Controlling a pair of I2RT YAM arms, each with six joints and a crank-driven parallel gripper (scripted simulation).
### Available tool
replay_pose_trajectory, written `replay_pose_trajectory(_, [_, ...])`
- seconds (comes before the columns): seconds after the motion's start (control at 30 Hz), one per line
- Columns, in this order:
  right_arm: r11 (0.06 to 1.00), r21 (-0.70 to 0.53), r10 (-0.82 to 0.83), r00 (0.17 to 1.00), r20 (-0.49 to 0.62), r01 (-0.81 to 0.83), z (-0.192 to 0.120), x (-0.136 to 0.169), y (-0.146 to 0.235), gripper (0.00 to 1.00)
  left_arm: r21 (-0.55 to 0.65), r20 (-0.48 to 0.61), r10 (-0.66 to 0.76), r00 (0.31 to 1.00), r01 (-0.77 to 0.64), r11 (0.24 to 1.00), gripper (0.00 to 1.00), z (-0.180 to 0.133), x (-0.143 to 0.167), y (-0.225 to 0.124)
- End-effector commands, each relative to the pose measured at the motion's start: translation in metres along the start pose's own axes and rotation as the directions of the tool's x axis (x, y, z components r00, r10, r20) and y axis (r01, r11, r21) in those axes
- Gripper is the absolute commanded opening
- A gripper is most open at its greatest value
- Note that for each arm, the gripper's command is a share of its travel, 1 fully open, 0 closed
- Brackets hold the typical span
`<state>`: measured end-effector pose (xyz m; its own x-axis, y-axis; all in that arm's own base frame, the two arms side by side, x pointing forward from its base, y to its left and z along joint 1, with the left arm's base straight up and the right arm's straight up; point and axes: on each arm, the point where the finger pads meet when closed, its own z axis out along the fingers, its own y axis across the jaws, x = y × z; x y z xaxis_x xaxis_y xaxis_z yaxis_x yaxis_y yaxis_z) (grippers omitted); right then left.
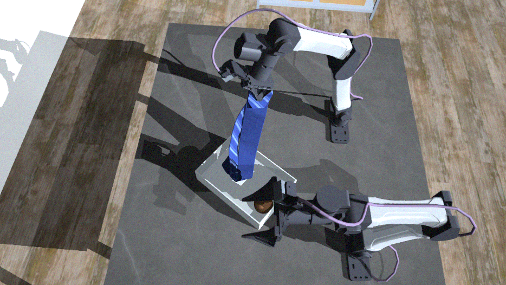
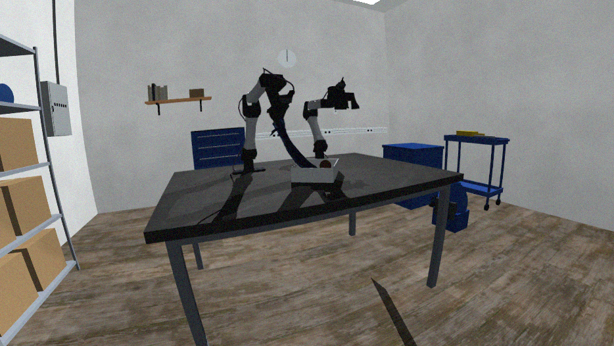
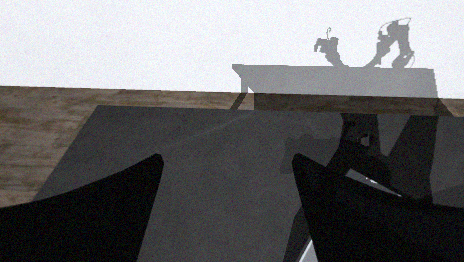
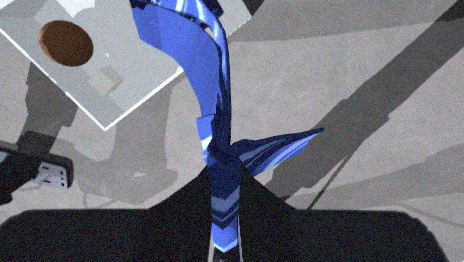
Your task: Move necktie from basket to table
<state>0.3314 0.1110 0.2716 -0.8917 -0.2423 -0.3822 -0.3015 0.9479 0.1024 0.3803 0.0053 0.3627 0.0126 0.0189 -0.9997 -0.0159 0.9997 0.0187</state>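
The blue striped necktie (image 1: 252, 137) (image 2: 290, 143) (image 4: 200, 70) hangs from my right gripper (image 1: 260, 96) (image 4: 225, 161), which is shut on it high beside the basket. Its upper part is clear of the basket; its lower end bends down into the white basket (image 1: 226, 187) (image 2: 315, 175). A short end sticks out sideways at the fingers in the right wrist view. A brown round object (image 1: 262, 207) (image 2: 325, 164) (image 4: 66, 43) lies in the basket's near corner. The basket stands on the table. My left gripper (image 1: 242, 218) (image 3: 227, 157) is open and empty, above and beside that corner.
The left arm reaches in from the right in the top view, one finger over the basket's corner. The right arm arches above the dark table (image 1: 382, 141) (image 2: 386, 189). Its base and the left arm's base stand along the same side.
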Motion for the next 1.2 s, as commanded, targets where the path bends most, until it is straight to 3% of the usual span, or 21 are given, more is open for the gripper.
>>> replay_pose_trajectory(0.0, [0.999,0.005,-0.045,0.946,-0.32,0.049,-0.017,0.008,-0.008,0.05,0.0,0.0,0.0,1.0,0.0,1.0,1.0,0.0,0.0,0.0])
replay_pose_trajectory(1.17, [0.997,0.053,-0.038,0.939,-0.341,0.06,-0.075,0.127,-0.174,0.05,0.0,0.0,0.0,1.0,0.0,1.0,1.0,0.0,0.0,0.0])
